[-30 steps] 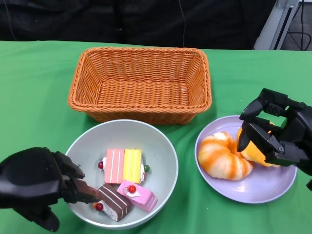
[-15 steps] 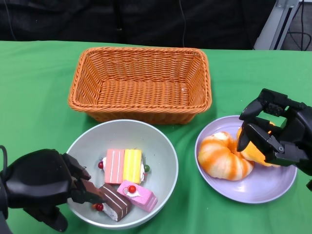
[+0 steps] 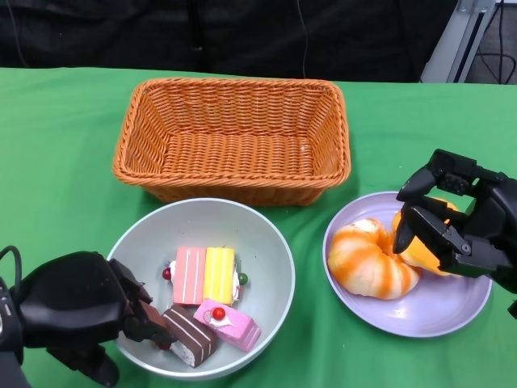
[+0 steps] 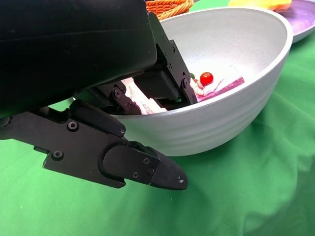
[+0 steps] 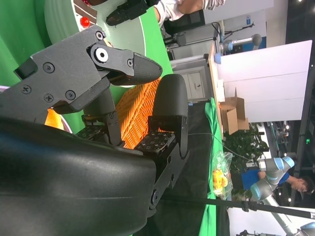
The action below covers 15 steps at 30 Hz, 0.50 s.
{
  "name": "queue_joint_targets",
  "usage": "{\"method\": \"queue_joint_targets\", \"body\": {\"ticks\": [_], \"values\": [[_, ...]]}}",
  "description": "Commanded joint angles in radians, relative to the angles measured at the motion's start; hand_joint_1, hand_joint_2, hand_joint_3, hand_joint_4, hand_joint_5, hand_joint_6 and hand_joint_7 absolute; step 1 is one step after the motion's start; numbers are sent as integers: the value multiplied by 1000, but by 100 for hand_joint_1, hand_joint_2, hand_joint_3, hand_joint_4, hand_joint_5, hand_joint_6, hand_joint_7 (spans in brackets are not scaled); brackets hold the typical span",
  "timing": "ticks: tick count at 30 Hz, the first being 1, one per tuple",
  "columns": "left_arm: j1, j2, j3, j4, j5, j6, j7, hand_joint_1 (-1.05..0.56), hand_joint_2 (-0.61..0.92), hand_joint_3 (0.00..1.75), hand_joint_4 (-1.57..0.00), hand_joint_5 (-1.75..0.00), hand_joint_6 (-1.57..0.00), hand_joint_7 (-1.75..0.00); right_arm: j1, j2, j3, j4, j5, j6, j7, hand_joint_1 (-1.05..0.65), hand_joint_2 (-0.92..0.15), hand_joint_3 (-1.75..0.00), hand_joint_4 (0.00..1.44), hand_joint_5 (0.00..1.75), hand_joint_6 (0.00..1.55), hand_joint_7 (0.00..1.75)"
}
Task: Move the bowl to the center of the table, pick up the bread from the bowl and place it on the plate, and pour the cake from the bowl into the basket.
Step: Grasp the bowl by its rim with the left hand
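Observation:
The grey bowl (image 3: 212, 222) sits near the table's front with several cake slices (image 3: 204, 275) in it. My left hand (image 3: 77, 311) straddles its near-left rim: the fingers (image 4: 165, 83) reach inside by the chocolate cake (image 3: 187, 334) and the thumb (image 4: 133, 164) lies under the outer wall (image 4: 221, 118). Two orange-striped breads lie on the purple plate (image 3: 452, 311): one (image 3: 370, 260) in plain sight, the other (image 3: 420, 252) partly hidden by my right hand (image 3: 460, 222). That hand hovers well above it with its fingers apart and nothing held.
The empty wicker basket (image 3: 234, 137) stands right behind the bowl, its front wall close to the bowl's far rim. Green cloth covers the table. A dark backdrop runs along the far edge.
My left hand has slid a little toward the bowl, its fingers reaching deeper inside. The right hand, bowl and breads have not moved.

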Motion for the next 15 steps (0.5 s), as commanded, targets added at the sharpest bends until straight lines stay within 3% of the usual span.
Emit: {"method": "queue_joint_targets", "body": {"ticks": [1, 15], "values": [[-12, 4, -9, 9, 6, 7, 8, -68, 92, 10, -83, -3, -81, -3, 5, -6, -8, -12, 4, -1, -4, -28, -61, -74, 64, 158, 61, 126], [-8, -14, -22, 14, -4, 17, -6, -68, 92, 10, -84, -2, -86, -3, 3, -2, -7, -7, 9, 6, -6, -27, -62, -72, 64, 157, 62, 123]]}}
